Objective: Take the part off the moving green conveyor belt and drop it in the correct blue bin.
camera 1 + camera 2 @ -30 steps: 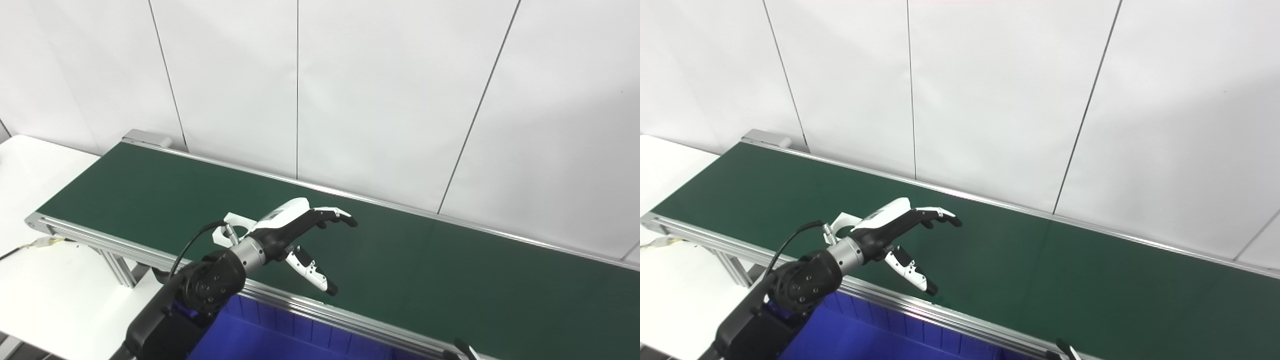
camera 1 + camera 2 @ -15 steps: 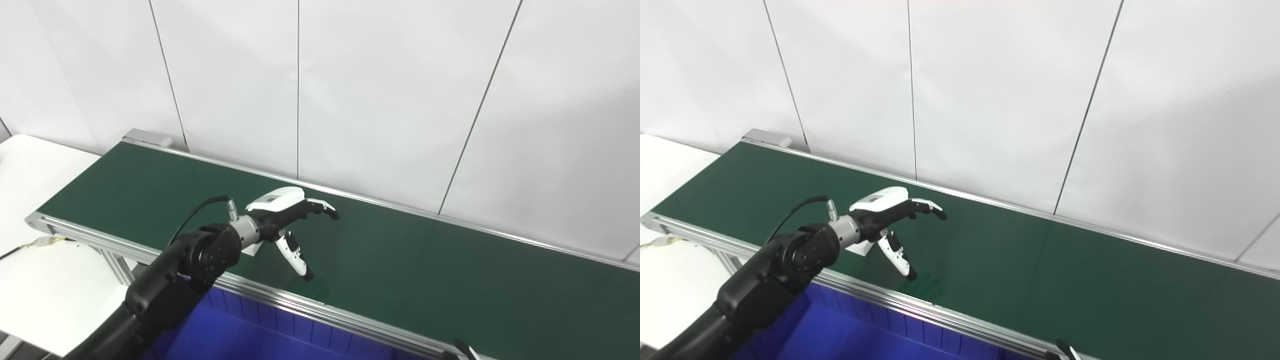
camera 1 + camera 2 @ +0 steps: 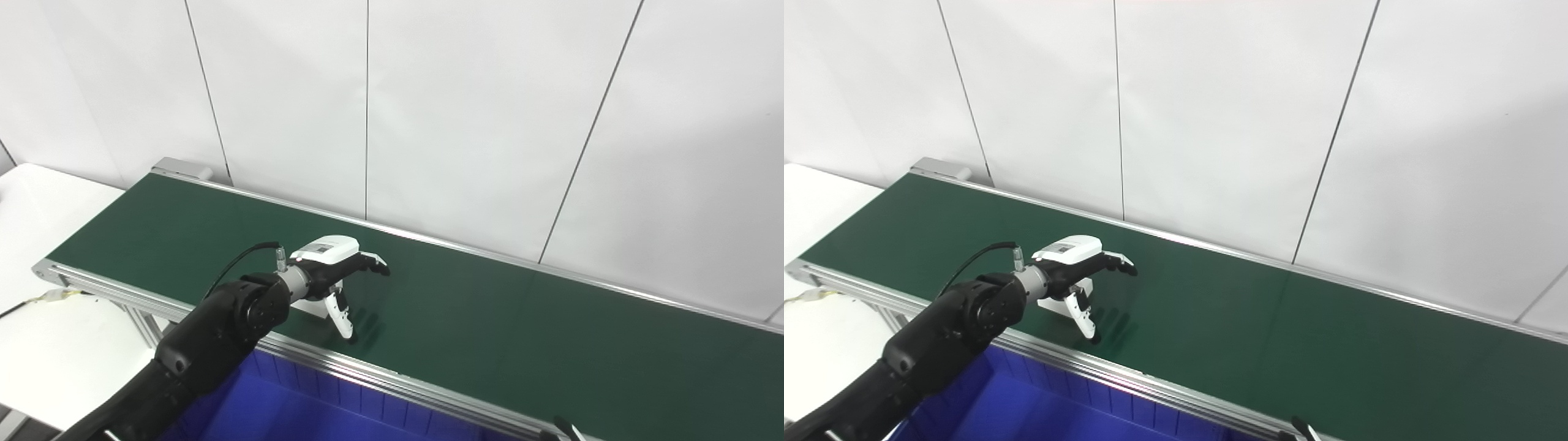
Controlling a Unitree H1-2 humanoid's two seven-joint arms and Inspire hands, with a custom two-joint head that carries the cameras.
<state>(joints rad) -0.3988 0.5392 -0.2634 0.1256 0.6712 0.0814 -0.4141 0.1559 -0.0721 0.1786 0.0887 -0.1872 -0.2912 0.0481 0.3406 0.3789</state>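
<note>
The green conveyor belt (image 3: 520, 324) runs along a white panelled wall (image 3: 478, 110), with a blue bin (image 3: 1029, 410) below its near rail and a white table (image 3: 37, 208) at left. The left hand (image 3: 334, 275) hangs low over the belt, fingers spread, thumb tip down near the surface, the white part (image 3: 1053, 304) under its wrist and palm, not gripping it. Only a dark tip of the right hand (image 3: 563, 427) shows; its state cannot be told.

My two head cameras sit side by side, looking down at the same green conveyor belt (image 3: 490, 318) and wall (image 3: 478, 110).
</note>
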